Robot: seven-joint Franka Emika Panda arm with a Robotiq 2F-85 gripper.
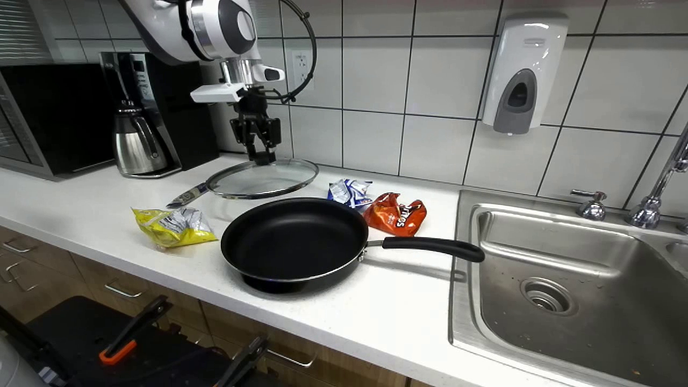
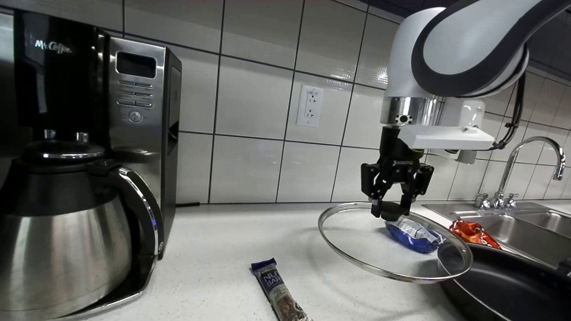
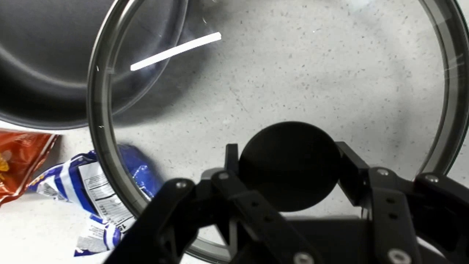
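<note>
My gripper (image 2: 391,208) is shut on the round black knob (image 3: 289,167) of a clear glass lid (image 1: 290,174) with a metal rim. Both fingers press the knob's sides in the wrist view. The lid also shows in an exterior view (image 2: 352,240), held a little above the white counter and slightly tilted. A black frying pan (image 1: 295,236) sits on the counter beside the lid. The lid's rim (image 3: 99,110) overlaps the pan's edge in the wrist view. A blue and white snack bag (image 2: 417,238) lies partly behind the lid.
A red bag (image 1: 395,215) lies behind the pan handle, which reaches over the edge of the sink (image 1: 537,344). A yellow bag (image 1: 172,226) and a nut bar (image 2: 281,292) lie on the counter. A coffee maker (image 2: 145,89) with a steel carafe (image 2: 67,263) stands by the tiled wall.
</note>
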